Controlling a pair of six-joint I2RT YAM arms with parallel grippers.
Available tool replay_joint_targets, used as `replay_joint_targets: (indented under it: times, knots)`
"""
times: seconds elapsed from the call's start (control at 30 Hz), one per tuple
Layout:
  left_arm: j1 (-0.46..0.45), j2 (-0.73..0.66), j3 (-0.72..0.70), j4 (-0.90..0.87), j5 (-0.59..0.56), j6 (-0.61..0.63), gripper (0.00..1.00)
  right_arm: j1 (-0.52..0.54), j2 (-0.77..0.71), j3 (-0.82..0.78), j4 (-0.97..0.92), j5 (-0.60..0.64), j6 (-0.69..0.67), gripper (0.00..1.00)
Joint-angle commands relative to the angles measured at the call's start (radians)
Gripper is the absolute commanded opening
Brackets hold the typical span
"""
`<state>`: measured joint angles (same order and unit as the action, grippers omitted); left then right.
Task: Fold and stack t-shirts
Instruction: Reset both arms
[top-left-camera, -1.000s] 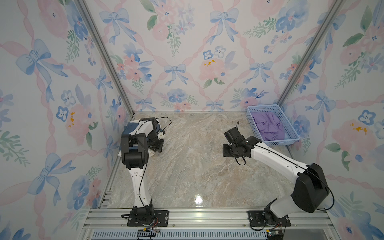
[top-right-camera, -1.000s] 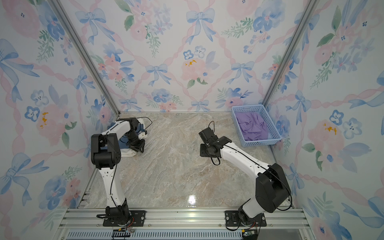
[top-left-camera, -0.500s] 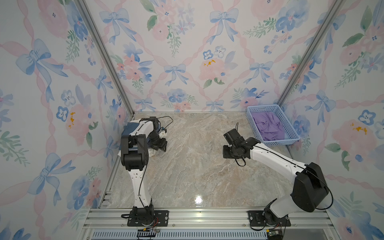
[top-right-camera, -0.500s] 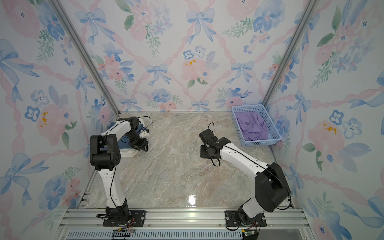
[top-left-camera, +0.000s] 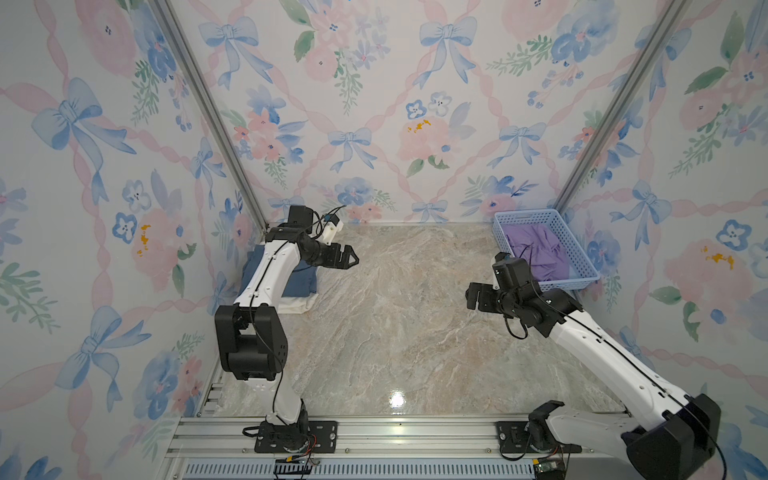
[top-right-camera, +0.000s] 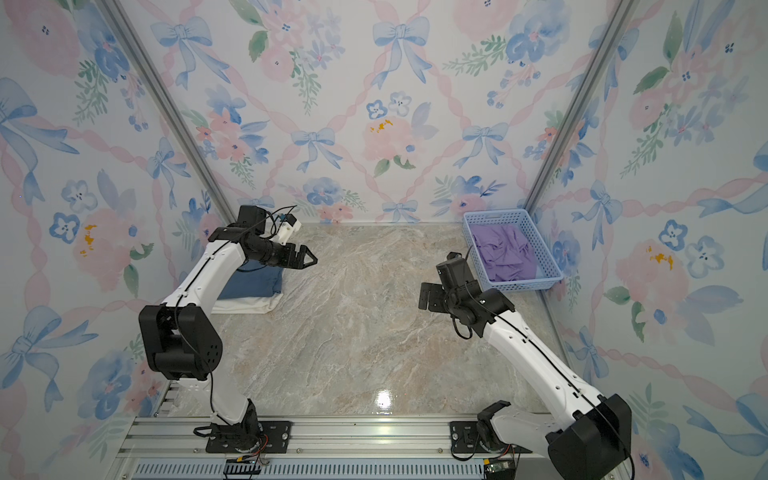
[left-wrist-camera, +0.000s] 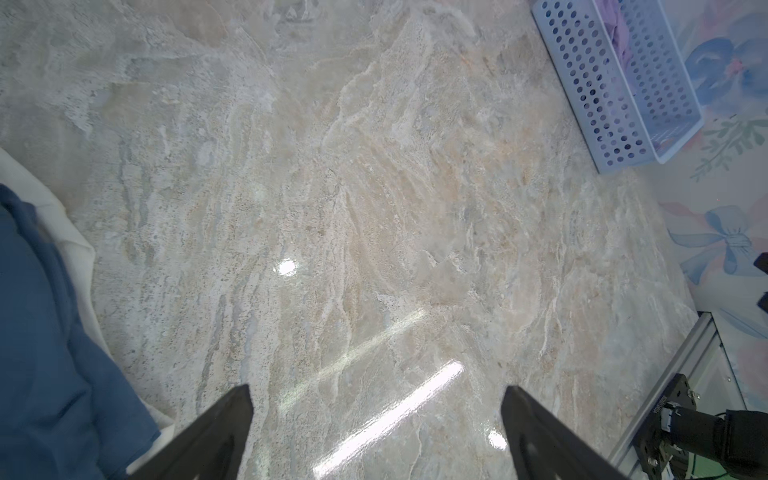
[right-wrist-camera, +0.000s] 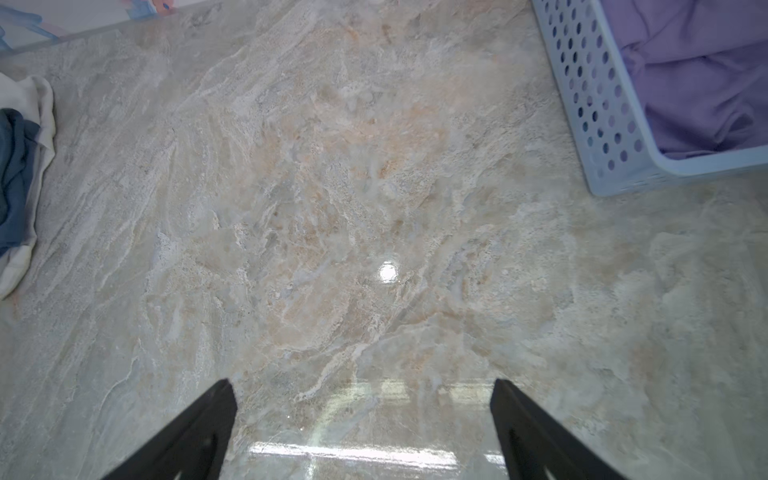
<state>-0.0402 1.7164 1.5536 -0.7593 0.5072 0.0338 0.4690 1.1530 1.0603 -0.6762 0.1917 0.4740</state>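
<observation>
Marble table (top-left-camera: 395, 340): left pincer (top-left-camera: 351, 258) and right pincer (top-left-camera: 471, 296) hang open, empty; blue shirt (top-right-camera: 253, 284) on cream shirt (top-right-camera: 249, 306) lies behind the left, whose arm, swinging low, could ruffle the stack.

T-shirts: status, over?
Left gripper open, empty; right gripper open, empty. Blue t-shirt folded atop cream t-shirt, left side. Purple cloth crumpled in basket. Nothing blocking.

The walls (top-left-camera: 374, 104), papered with blue bows, pink ribbons and flowers, rise behind the left end effector (top-left-camera: 352, 257) and the right end effector (top-left-camera: 472, 296). Below both lies a glossy marble-patterned surface (top-left-camera: 395, 332). A bright light spot (top-left-camera: 397, 400) shines on it, nearer the front.
</observation>
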Motion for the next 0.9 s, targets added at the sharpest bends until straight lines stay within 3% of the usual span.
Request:
replay_joint_targets:
  times: [0.0,0.1,0.27,0.4,0.5,0.63,0.87]
  knots:
    - [-0.03,-0.144,-0.141,0.235,-0.139,-0.105,0.98,-0.01,-0.042,-0.016,0.007,0.076,-0.058,0.99]
    - [-0.035,-0.301,-0.351,0.46,-0.298,-0.16,0.98,-0.03,-0.068,-0.072,0.06,0.118,-0.153,0.99]
    - [-0.035,-0.534,-0.748,0.858,-0.506,-0.14,0.98,-0.047,-0.122,-0.208,0.24,0.176,-0.289,0.99]
    - [-0.035,-0.683,-1.044,1.159,-0.571,-0.106,0.98,-0.077,-0.226,-0.359,0.435,0.2,-0.358,0.99]
    - [-0.034,-0.661,-1.14,1.251,-0.574,-0.093,0.98,-0.136,-0.294,-0.463,0.551,0.181,-0.376,0.99]
    - [-0.032,-0.615,-1.265,1.527,-0.582,-0.105,0.98,-0.197,-0.318,-0.549,0.671,0.153,-0.379,0.99]
    - [-0.033,-0.324,-1.382,1.973,-0.658,-0.114,0.98,-0.271,-0.204,-0.624,0.859,0.144,-0.438,0.99]
